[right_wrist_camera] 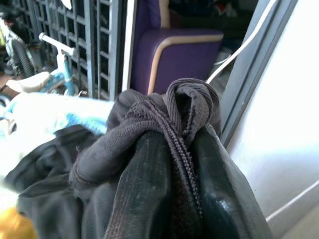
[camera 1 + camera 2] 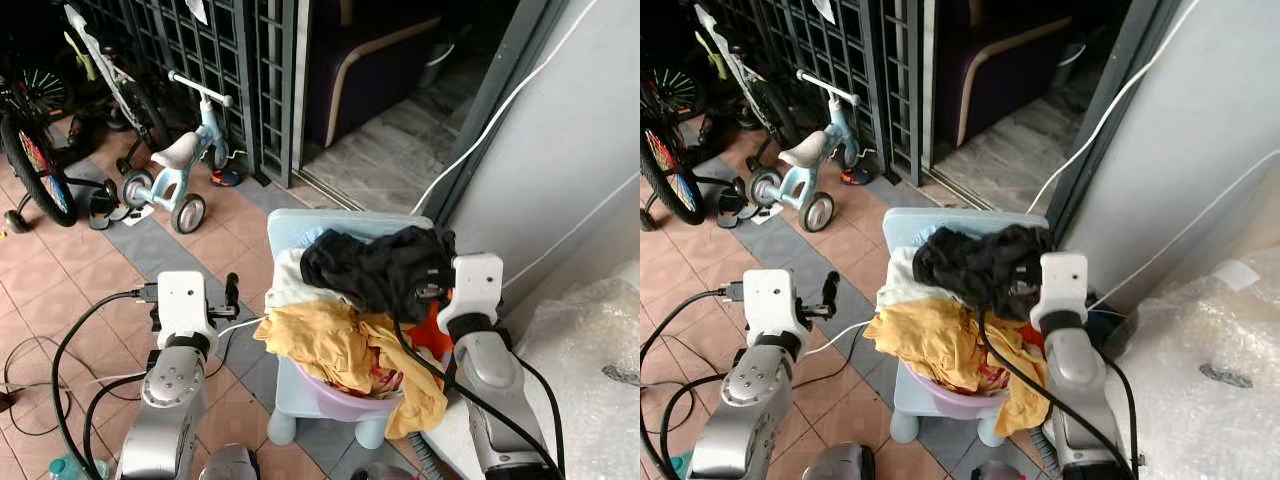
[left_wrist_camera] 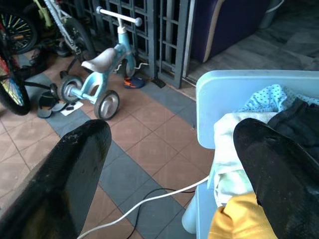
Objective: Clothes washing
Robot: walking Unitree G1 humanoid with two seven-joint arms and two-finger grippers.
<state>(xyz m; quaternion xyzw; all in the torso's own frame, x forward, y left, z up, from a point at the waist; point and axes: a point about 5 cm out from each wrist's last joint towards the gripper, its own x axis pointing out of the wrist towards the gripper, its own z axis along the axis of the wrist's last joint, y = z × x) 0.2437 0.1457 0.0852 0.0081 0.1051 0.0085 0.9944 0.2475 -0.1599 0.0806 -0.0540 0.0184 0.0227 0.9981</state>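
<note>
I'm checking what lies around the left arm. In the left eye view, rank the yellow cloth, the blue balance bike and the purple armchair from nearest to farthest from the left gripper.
1. Yellow cloth, just to the right of the left gripper, on the laundry pile.
2. Blue balance bike, ahead and to its left, by the gate.
3. Purple armchair, farthest, inside the doorway ahead.

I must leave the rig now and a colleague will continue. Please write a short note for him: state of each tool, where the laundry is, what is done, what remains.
Right tool: shut on the black garment, pinching a fold of it at the top of the pile.
Left tool: open, holding nothing, beside the light blue chair on the robot's left.
Laundry: heaped in a lilac basin on the chair; yellow cloth hangs over the front, white cloth behind it.
Done: black garment gripped.
Left: lift it clear, then move the rest of the pile to the wash.
</note>
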